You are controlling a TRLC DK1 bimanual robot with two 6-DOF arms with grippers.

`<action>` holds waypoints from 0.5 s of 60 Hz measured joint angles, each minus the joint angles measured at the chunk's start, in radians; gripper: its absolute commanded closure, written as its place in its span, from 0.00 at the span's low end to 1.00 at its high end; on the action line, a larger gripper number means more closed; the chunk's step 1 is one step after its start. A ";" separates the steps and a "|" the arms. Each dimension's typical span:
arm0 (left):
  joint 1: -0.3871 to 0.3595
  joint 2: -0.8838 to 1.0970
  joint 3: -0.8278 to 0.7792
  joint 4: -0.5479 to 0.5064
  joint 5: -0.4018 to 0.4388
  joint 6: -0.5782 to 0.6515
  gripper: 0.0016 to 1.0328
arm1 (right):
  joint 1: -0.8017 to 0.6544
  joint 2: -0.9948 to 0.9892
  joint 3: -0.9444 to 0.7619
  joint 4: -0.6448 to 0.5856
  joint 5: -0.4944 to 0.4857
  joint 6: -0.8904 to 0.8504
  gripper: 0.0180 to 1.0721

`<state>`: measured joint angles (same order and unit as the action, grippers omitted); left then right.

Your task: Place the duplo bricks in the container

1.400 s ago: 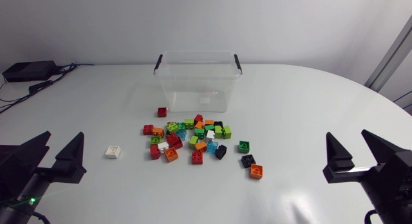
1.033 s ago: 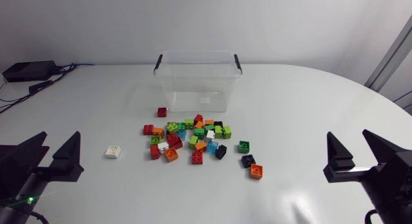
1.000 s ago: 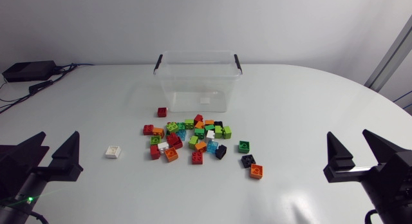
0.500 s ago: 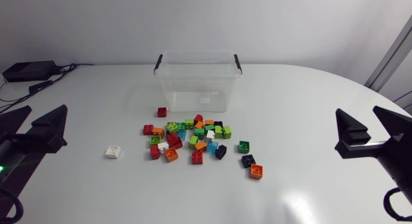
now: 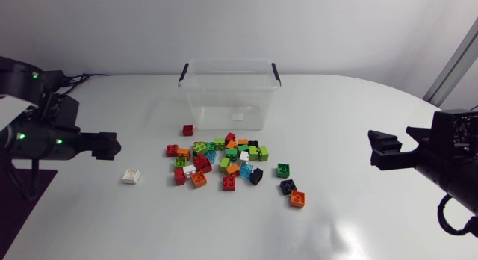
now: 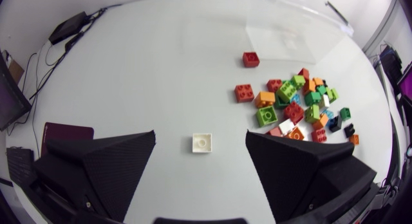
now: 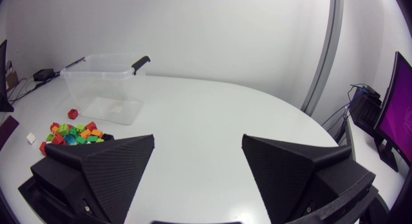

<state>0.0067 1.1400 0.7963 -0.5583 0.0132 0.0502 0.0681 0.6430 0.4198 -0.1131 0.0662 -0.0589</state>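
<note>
Several coloured duplo bricks (image 5: pixel 222 160) lie in a loose pile in the middle of the table, in front of the clear plastic container (image 5: pixel 229 92) with black handles. A single red brick (image 5: pixel 187 130) sits between pile and container, and a white brick (image 5: pixel 131 175) lies alone left of the pile. My left gripper (image 5: pixel 109 146) hovers left of the white brick, open and holding nothing. From the left wrist, the white brick (image 6: pixel 202 142) shows ahead, between the fingers (image 6: pixel 106 166). My right gripper (image 5: pixel 379 150) hangs open to the right of the pile, holding nothing.
In the right wrist view the container (image 7: pixel 106 82) and the pile (image 7: pixel 74 134) lie to the left of the open gripper (image 7: pixel 196 179). An orange brick (image 5: pixel 297 199) and a black one (image 5: pixel 288 187) lie at the pile's near right. A dark box with cables (image 5: pixel 33 82) sits at the back left.
Both arms have moved in from the table's front edge. The left gripper swung back and now points right toward the white brick; the right gripper rose and turned toward the pile. The bricks have not moved.
</note>
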 measured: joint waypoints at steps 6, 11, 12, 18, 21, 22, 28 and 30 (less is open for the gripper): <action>-0.002 0.129 0.065 -0.060 0.000 0.016 0.05 | 0.039 0.043 0.054 -0.093 0.029 0.000 0.05; -0.008 0.206 0.095 -0.095 0.000 0.018 0.05 | 0.048 0.103 0.116 -0.182 0.032 0.000 0.05; -0.010 0.222 0.101 -0.101 0.000 0.017 0.05 | 0.048 0.115 0.128 -0.198 0.032 0.000 0.05; -0.022 0.290 0.135 -0.119 0.000 0.010 0.06 | 0.049 0.181 0.188 -0.271 0.012 0.000 0.05; -0.029 0.320 0.152 -0.122 0.000 0.002 0.06 | 0.049 0.201 0.207 -0.301 -0.007 0.000 0.05; -0.031 0.329 0.156 -0.122 0.000 0.002 0.06 | 0.049 0.210 0.214 -0.314 -0.015 0.000 0.05; -0.048 0.385 0.181 -0.123 0.000 -0.010 0.10 | 0.049 0.266 0.246 -0.364 -0.036 0.000 0.05; -0.052 0.406 0.189 -0.124 -0.001 -0.017 0.10 | 0.049 0.285 0.254 -0.378 -0.046 0.000 0.05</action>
<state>-0.0452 1.5463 0.9855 -0.6823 0.0124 0.0334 0.1169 0.9279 0.6735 -0.4915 0.0200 -0.0593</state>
